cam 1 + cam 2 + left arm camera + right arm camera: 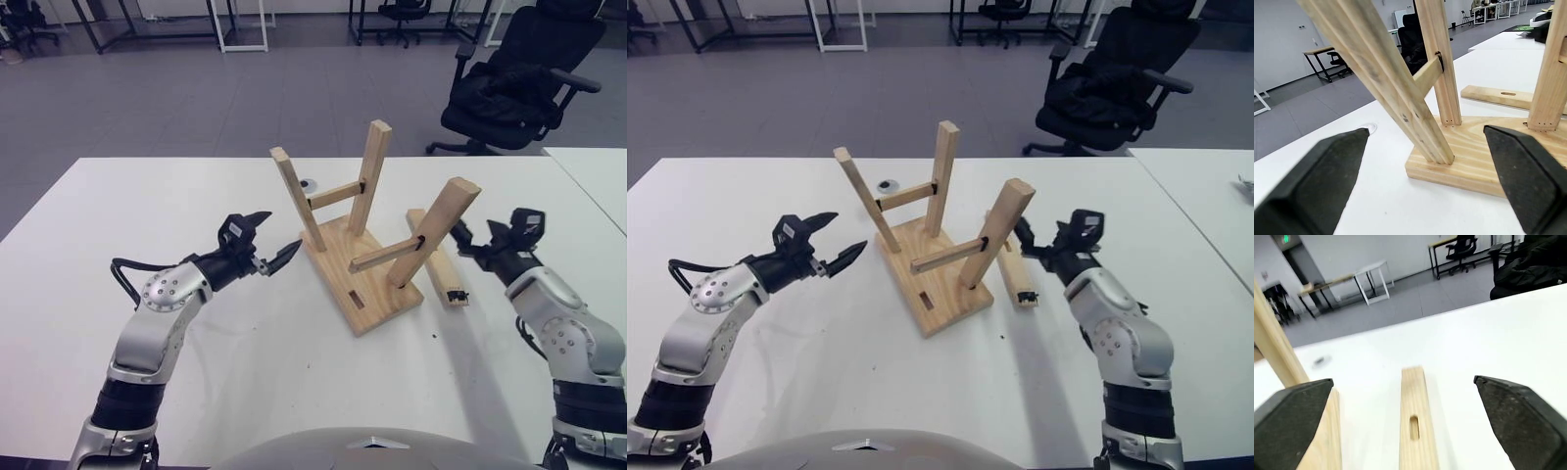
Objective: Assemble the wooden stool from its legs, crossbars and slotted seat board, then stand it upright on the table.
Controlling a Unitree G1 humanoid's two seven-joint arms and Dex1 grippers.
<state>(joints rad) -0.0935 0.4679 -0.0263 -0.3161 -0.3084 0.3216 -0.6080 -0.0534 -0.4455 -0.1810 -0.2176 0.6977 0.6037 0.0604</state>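
An upturned, partly built wooden stool sits mid-counter point(147, 206), its slotted seat board point(384, 302) lying flat. Three legs rise from the board. The near-left leg point(297, 199) and the taller far leg point(370, 176) are joined by a crossbar point(333, 196). The right-hand leg point(436, 230) leans outward and carries a second crossbar point(382, 257) that juts toward the board's middle. A fourth, loose leg point(446, 276) lies flat on the counter just beside the board's right edge, its slot facing up.

The left gripper point(285, 229) hovers just left of the board with its fingers point(1327, 171) spread wide. It points at the near-left leg but stands apart from it, holding nothing.

The right gripper point(477, 235) hangs at the stool's right side, its fingers point(1518, 416) also parted and empty. From the wrist, the loose leg lies between them, farther off. One finger sits just beside the leaning right-hand leg; whether they touch cannot be told.
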